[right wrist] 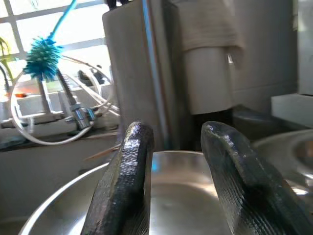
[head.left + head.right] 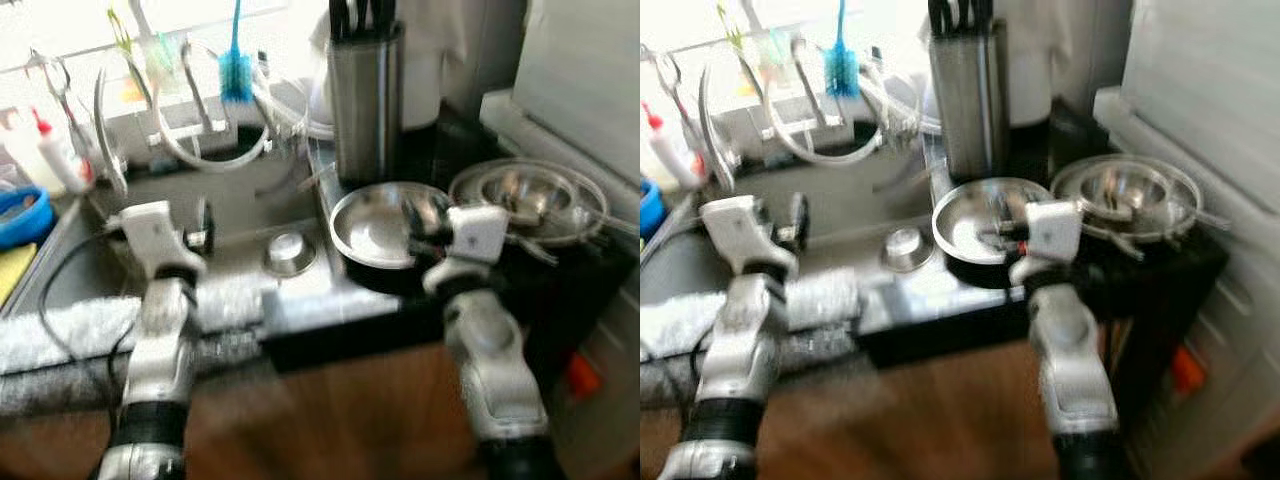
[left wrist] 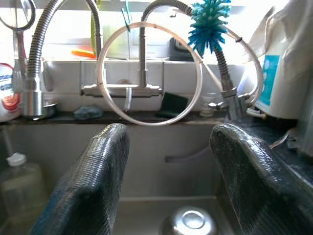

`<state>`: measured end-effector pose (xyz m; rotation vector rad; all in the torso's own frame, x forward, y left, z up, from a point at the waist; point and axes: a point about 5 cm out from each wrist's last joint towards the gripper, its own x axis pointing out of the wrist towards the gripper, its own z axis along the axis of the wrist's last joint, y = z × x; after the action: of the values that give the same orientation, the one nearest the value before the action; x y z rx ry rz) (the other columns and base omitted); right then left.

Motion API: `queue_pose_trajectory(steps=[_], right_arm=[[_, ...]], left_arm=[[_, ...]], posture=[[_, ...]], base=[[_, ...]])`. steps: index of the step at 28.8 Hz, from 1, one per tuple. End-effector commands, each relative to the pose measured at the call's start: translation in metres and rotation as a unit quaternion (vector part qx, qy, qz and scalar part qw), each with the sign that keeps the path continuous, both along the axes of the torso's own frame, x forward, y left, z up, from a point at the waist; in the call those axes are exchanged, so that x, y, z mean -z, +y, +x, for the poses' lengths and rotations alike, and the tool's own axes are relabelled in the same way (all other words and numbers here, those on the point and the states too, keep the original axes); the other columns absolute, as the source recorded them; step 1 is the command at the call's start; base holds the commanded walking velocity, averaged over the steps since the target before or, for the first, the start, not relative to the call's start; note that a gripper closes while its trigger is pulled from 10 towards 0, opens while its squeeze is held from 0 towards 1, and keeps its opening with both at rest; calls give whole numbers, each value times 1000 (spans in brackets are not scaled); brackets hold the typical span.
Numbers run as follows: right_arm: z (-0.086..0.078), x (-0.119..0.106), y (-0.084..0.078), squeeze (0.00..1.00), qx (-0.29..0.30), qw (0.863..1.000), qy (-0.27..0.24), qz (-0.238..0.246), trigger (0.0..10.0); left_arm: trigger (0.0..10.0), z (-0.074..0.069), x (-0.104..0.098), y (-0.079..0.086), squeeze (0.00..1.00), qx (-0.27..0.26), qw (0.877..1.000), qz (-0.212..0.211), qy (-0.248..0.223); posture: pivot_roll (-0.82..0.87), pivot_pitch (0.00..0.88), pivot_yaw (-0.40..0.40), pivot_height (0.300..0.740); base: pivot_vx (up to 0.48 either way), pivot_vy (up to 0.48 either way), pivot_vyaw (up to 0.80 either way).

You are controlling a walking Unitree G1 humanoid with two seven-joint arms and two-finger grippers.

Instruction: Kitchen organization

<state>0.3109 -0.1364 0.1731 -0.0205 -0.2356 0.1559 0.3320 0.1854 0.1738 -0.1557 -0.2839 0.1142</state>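
Right gripper is hovering over the near rim of a shallow steel bowl, its two black fingers standing parted with a moderate gap and nothing between them. Left gripper is reaching out over the sink, its fingers spread wide and likewise holding nothing; a small domed steel cup is lying in the sink below and between them.

The steel bowl is round, polished and mirror-bright, and is sitting on a dark countertop just to the right of the sink and in front of a tall brushed-steel knife block with black handles sticking out of its top. Further right, a wide steel basin is holding a second steel bowl with smaller pieces of metalware inside; these are too blurred to identify.

Behind the sink, a blue bottle brush is hanging among coiled flexible tap hoses, and a white ring of tubing is looping in front of the tap. Bubble wrap is lying along the front edge of the counter, and a red-capped white bottle is standing at far left.

Both head views are motion-blurred, so fine detail is hard to read. The wrist views are cutting off the lower part of the bowl and most of the cup.
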Motion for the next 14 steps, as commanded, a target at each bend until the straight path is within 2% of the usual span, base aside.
queue_pose_trajectory(steps=[1, 3, 6, 12, 13, 14], right_arm=[[-1, -8, 12, 0, -21, 1000, -11, 9, 10000], [-1, -8, 12, 0, -21, 1000, -11, 9, 10000], [-1, -9, 13, 0, -21, 1000, -11, 9, 10000], [-2, -10, 14, 0, -23, 1000, -12, 9, 10000], [-2, -10, 15, 0, -23, 1000, -12, 9, 10000], [-3, -10, 15, 0, -22, 1000, -11, 8, 10000]], left_arm=[[10000, -1, 0, 11, 0, -16, 1000, 10, 3], [10000, -1, 0, 11, 0, -16, 1000, 10, 3], [10000, 0, 0, 11, 0, -14, 1000, 10, 3], [10000, 0, 2, 10, 0, -10, 1000, 11, 6], [10000, 0, 3, 9, 0, -8, 1000, 8, 8], [10000, 1, 9, 8, 0, 2, 1000, -12, 22]], posture=[[-31, 0, 131, 740], [-31, 0, 131, 740], [-31, 0, 131, 740], [-35, 0, 134, 740], [-38, 0, 134, 740], [-40, 0, 132, 740]], base=[[0, 0, 0], [0, 0, 0], [265, 0, 0], [0, 0, 0], [0, 0, 0], [0, 0, 0]])
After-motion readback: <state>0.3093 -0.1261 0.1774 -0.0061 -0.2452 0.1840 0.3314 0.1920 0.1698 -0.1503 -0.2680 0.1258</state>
